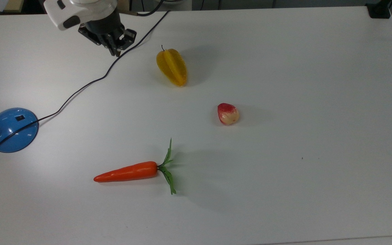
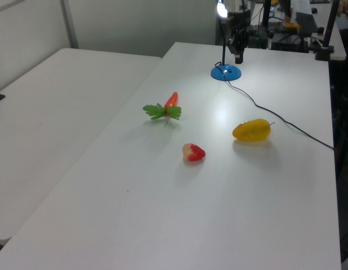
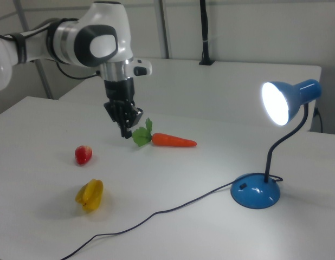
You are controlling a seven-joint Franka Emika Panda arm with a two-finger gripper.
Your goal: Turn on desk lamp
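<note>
Lamp: lit, task apparently done. Gripper: closed, empty, at lamp's 1 o'clock, clear of the desk.

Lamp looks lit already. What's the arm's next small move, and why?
Probably none beyond parking clear. The lamp glows, and the gripper hangs empty in the air, well off the base and its switch. Avoid dipping toward the cord.

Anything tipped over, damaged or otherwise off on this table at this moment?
Nothing stands out. The desk lamp stands upright and lit, its cord trailing across the table. The carrot, star fruit and strawberry lie apart, intact. The claw hangs above the cord.
</note>
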